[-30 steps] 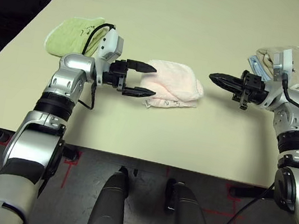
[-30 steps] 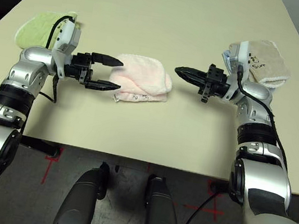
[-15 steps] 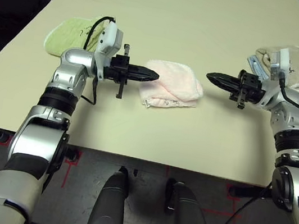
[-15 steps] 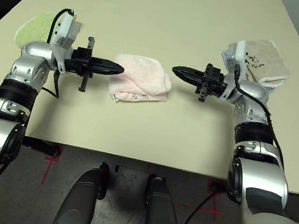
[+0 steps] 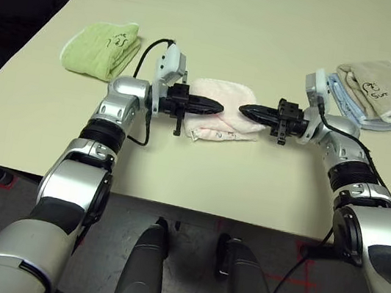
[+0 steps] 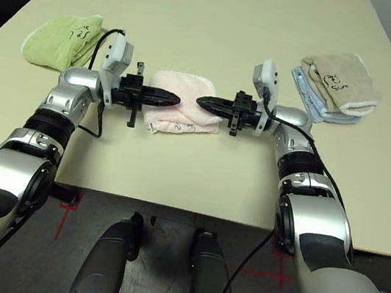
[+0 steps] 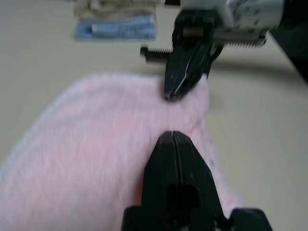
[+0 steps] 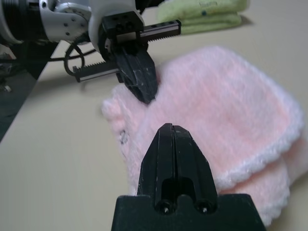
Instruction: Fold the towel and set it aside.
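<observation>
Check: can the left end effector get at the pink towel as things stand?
Probably yes. The left end effector sits shut at the pink towel, nothing between them; the right end effector faces it across the top, also shut.

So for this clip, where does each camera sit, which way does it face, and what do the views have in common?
Left eye view: on the head, looking forward and down at the table; both silver forearms, left hand and right hand meeting over the pink towel.
Right eye view: same head camera, same scene; green towel at left, beige towel on blue towel at right.
Left wrist view: looks along its shut fingers toward the right hand.
Right wrist view: along its shut fingers toward the left hand.
Shared: all show the pink towel.
</observation>
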`<state>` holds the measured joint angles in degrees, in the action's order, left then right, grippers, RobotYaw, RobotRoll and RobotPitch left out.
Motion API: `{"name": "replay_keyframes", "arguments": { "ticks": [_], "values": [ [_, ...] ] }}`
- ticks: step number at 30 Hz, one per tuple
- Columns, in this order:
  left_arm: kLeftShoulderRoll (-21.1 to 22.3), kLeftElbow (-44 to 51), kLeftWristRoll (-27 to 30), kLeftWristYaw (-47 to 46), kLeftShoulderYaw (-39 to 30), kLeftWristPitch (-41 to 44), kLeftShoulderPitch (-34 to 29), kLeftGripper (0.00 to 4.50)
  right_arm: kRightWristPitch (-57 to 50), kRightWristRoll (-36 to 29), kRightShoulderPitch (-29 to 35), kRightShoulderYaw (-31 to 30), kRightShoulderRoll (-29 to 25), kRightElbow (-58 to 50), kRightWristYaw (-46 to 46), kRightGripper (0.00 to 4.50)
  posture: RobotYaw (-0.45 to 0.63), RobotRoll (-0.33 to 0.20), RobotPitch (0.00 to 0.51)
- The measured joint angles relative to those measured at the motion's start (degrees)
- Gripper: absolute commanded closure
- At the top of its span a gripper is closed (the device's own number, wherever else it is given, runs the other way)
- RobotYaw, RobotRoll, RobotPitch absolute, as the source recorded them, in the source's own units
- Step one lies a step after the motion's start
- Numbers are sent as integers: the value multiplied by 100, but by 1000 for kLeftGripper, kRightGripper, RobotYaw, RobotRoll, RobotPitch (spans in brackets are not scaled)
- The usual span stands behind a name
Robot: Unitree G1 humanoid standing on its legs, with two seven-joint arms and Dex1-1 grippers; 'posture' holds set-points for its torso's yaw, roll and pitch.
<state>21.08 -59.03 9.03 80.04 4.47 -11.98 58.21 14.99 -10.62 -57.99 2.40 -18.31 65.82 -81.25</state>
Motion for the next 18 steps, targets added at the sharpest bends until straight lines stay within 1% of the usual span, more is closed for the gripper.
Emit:
{"name": "replay_keyframes", "arguments": {
  "ticks": [7,11,18],
  "values": [
    [9,-446,-277,-184,2,-337,1,4434,91,357,-6,-107,105,306,433,4500,19,0,221],
    [40,-536,-418,-241,9,-547,-1,4434,92,495,-5,-166,133,390,709,4500,20,0,225],
    [234,-764,-553,-392,-3,-795,79,4434,33,501,28,-147,96,372,602,4500,10,0,223]
  ]
}}
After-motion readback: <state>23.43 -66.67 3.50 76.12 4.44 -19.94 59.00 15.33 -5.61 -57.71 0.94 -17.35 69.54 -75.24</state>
